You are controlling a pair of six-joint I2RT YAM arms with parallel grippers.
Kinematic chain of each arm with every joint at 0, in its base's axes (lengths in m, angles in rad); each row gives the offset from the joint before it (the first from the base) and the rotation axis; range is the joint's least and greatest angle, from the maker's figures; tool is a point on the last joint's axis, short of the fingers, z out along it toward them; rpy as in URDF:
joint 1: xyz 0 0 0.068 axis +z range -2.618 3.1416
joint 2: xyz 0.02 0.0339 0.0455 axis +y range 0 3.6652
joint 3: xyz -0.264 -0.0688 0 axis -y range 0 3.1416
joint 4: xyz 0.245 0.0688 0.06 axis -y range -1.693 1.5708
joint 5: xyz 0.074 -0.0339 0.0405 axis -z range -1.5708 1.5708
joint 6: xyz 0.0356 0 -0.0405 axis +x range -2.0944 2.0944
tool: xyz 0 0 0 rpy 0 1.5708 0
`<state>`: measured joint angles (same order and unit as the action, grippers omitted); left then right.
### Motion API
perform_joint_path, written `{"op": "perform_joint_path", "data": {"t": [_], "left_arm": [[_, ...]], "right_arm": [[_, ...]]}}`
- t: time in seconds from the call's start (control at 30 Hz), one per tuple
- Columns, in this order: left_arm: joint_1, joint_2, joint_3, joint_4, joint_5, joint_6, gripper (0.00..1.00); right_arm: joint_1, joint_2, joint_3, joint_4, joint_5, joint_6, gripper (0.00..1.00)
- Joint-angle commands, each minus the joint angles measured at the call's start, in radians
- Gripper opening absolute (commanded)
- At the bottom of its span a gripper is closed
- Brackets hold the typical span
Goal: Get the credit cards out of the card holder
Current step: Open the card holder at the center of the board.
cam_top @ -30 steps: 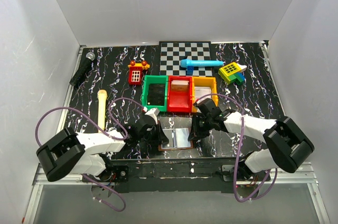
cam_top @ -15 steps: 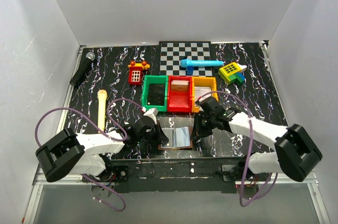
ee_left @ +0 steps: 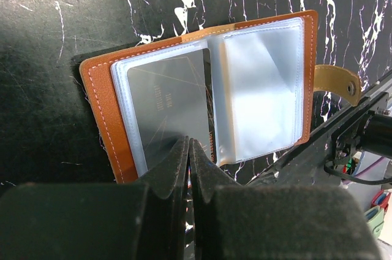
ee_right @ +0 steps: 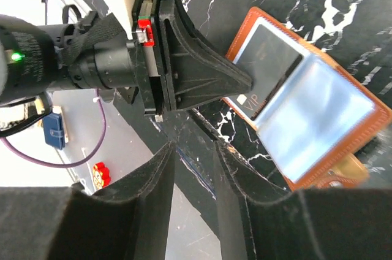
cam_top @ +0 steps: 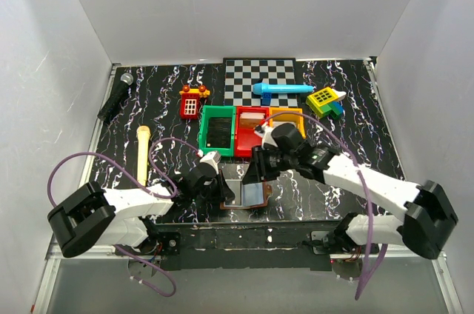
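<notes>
The card holder [ee_left: 104,107] lies open like a book near the table's front edge, orange-brown cover down, clear sleeves up. Its left sleeve holds a grey credit card [ee_left: 168,100]; the right sleeve [ee_left: 263,88] looks pale and I cannot tell what is in it. My left gripper [ee_left: 188,143] is shut, its tips resting on the near edge of the left sleeve. In the right wrist view the card [ee_right: 269,64] shows dark, with "VIP" print by its corner. My right gripper [ee_right: 195,149] hangs above the holder [cam_top: 255,194] with its fingers apart and nothing between them.
Green [cam_top: 217,130], red [cam_top: 250,127] and orange [cam_top: 295,115] bins stand in a row just behind the holder. Further back lie a checkered mat [cam_top: 259,75], a blue toy [cam_top: 281,89], a yellow toy [cam_top: 326,101] and a red toy [cam_top: 192,103]. A microphone [cam_top: 116,96] and a pale stick [cam_top: 142,152] lie left.
My right gripper has swung left from the holder's right edge to above its middle, and its fingers have parted. The left gripper has stayed shut on the left sleeve.
</notes>
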<state>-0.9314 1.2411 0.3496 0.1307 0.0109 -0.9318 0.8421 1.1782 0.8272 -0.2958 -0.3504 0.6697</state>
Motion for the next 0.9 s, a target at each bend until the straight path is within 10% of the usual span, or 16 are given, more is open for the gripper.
{"op": "perform_joint_path", "data": {"t": [0.0, 0.87], "left_arm": [[-0.001, -0.019, -0.008, -0.02, -0.014, 0.03, 0.0], [-0.001, -0.111, 0.011, -0.077, 0.004, 0.047, 0.0]], "right_arm": [[0.046, 0.119, 0.013, 0.15, -0.047, 0.043, 0.4], [0.023, 0.362, -0.143, 0.328, 0.008, 0.093, 0.37]]}}
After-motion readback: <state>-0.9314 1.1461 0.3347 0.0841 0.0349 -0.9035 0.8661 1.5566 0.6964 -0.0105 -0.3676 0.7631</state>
